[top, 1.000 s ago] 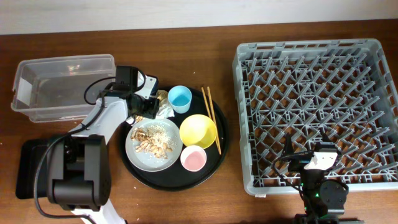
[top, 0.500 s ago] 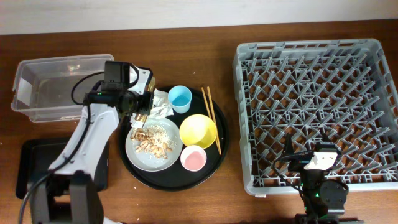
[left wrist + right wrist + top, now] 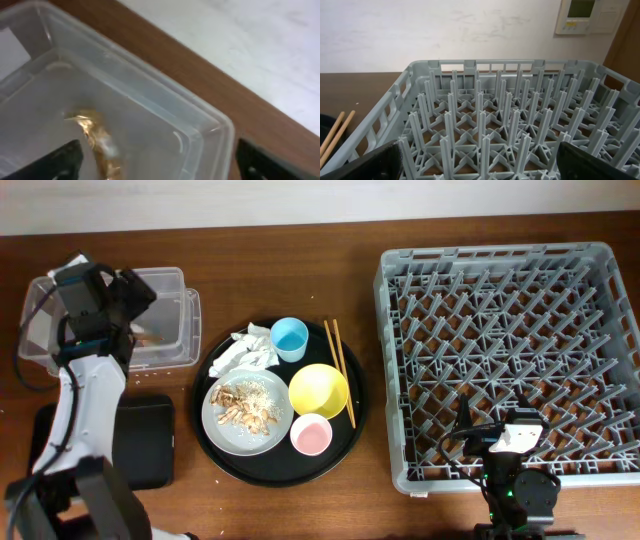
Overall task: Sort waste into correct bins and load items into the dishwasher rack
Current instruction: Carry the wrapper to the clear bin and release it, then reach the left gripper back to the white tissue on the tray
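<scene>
Hovering upper left, the left gripper [image 3: 160,167] gapes apart above a wrapper scrap [image 3: 95,142] in the clear tub [image 3: 160,277]. Other wrappers [image 3: 245,350], food scraps [image 3: 245,402] and dishes [image 3: 318,390] are left to sort; the dishwasher rack [image 3: 510,340] holds nothing.

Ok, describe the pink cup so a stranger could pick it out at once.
Left of the big grey rack sits a round black tray. On its robot-side edge, beside the yellow bowl, stands the pink cup. It is the only pink thing; the other cup is blue.
</scene>
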